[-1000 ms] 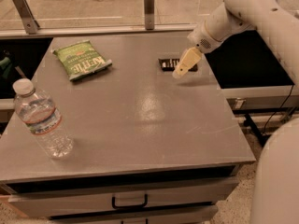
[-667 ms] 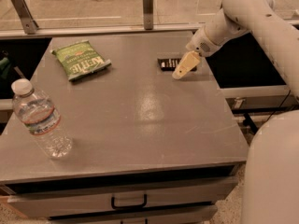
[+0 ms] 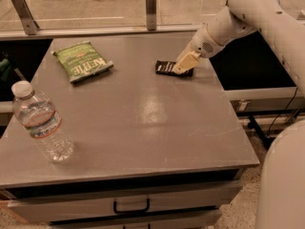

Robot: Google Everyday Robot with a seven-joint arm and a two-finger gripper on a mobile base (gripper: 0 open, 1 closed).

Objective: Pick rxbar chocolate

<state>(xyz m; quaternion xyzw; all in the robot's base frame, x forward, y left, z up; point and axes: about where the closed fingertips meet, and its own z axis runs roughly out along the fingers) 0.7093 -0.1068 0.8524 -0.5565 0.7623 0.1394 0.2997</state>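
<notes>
The rxbar chocolate (image 3: 167, 68) is a small flat dark bar with white lettering. It lies on the grey table (image 3: 143, 118) at the back right. My gripper (image 3: 185, 64) comes in from the upper right on a white arm. Its cream fingers (image 3: 187, 61) point down and left and cover the bar's right end. The bar's left half shows and rests flat on the table.
A green Kettle chip bag (image 3: 82, 61) lies at the back left. A clear water bottle (image 3: 42, 123) with a white cap stands at the front left. A glass rail runs along the table's far edge. A drawer handle (image 3: 131, 206) is below the front edge.
The gripper has shifted slightly left and down over the bar's right end. The bar has moved slightly left; the bag and bottle have not moved.
</notes>
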